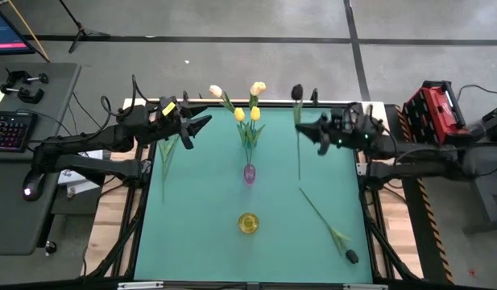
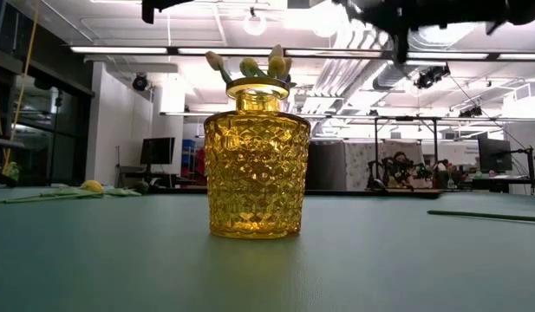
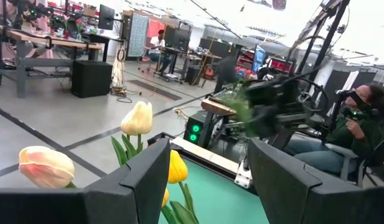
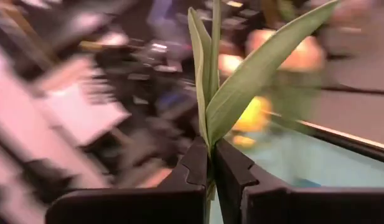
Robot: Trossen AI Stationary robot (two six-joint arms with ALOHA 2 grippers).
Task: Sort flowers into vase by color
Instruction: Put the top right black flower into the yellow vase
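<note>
Risk sits in our right hand [image 4: 211, 163], pinching a dark tulip's stem [image 4: 215, 56]: it could slip or twist. Our left hand [image 3: 207, 180] hovers spread near the purple vase [image 1: 249, 172].

- High view: even, bright overhead light; the teal bench [image 1: 208, 201] shows only faint, soft shadows.
- Low view: ceiling strip lights [image 2: 163, 49] blown out; the yellow vase [image 2: 256, 162] glows, backlit and sharp, while the near bench surface is soft.
- Left wrist view: bright room, far background sharp, near end effector fingers [image 3: 132, 186] slightly soft.
- Right wrist view: heavy motion blur across the background; the green leaf [image 4: 241, 87] stays sharp.
</note>
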